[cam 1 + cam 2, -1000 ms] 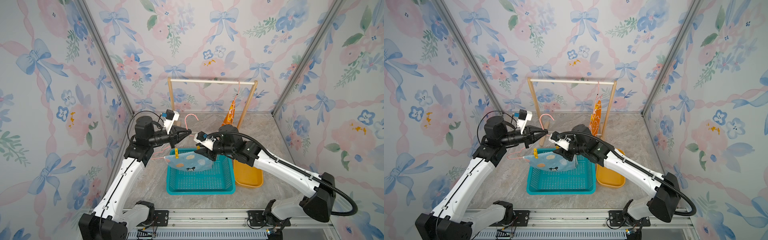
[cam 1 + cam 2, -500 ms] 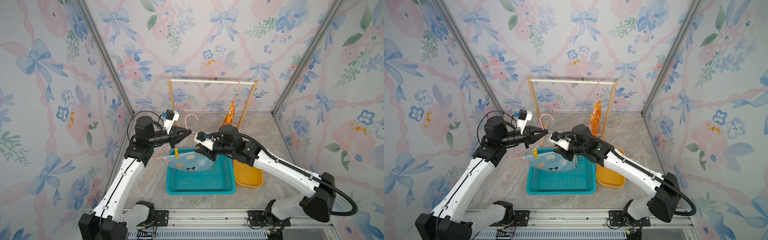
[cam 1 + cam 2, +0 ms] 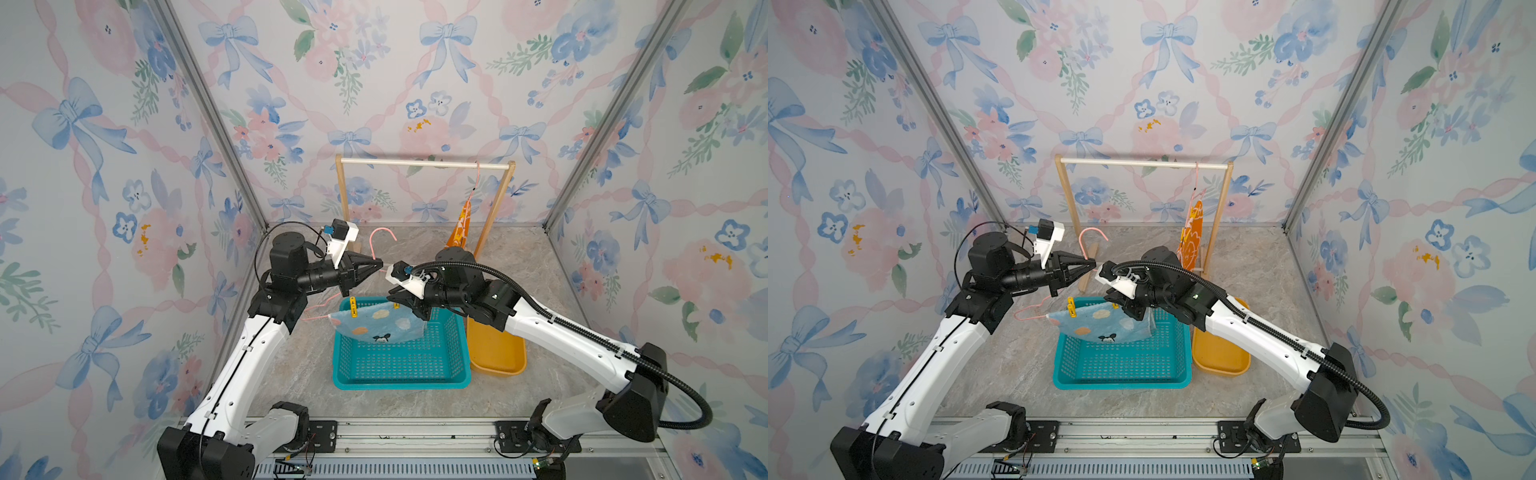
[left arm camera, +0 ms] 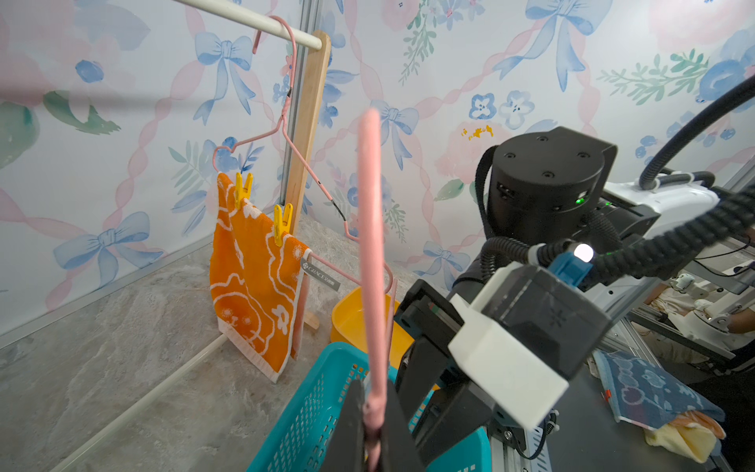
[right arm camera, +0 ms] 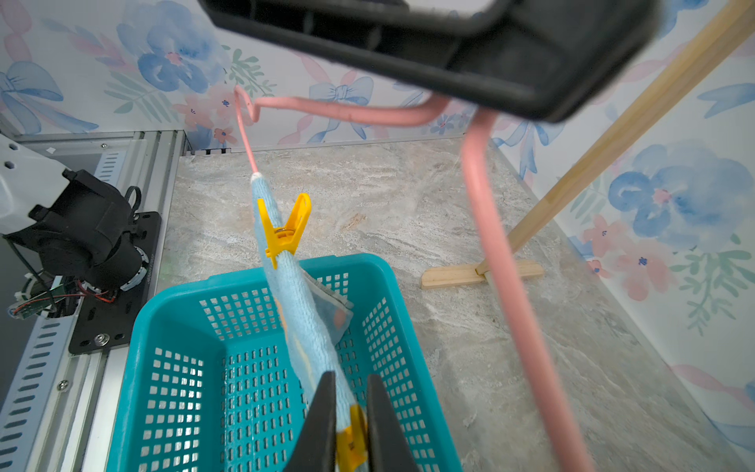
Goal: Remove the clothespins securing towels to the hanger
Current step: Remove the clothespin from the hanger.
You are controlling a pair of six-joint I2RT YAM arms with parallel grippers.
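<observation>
Pink wire is what the left gripper (image 3: pixel 378 263) is clenched on. In both top views the left arm rises from the near left, bends at the elbow and reaches level toward the right. Its pointed fingers pinch the pink hanger (image 3: pixel 385 229) just below the hook, which curls up and toward the far side. The hanger's lower bar runs left to right over the far rim of the teal basket (image 3: pixel 399 380), and the light blue towel (image 3: pixel 374 328) hangs from it into the basket. The right arm comes from the near right, folds back toward the left and dips the right gripper (image 3: pixel 401 306) onto the towel's top edge, where its jaws grasp the right-hand clothespin (image 3: pixel 396 307). The left-hand clothespin (image 3: pixel 353 306) stands upright on the same edge, handles up. At the far right the orange towel (image 3: pixel 459 226) hangs under the rail of the wooden rack (image 3: pixel 424 165). The left wrist view shows the pink wire running straight out of the closed fingers, and beyond it the orange towel (image 4: pixel 253 286) pinned by a pair of clothespins (image 4: pixel 282 222), long axes vertical, mouths down. The right wrist view shows both black fingers (image 5: pixel 320 421) pressed against the yellow right-hand clothespin (image 5: pixel 350 443). Further along the towel edge sits the left-hand clothespin (image 5: pixel 286 233), handles splayed away from the cloth.
</observation>
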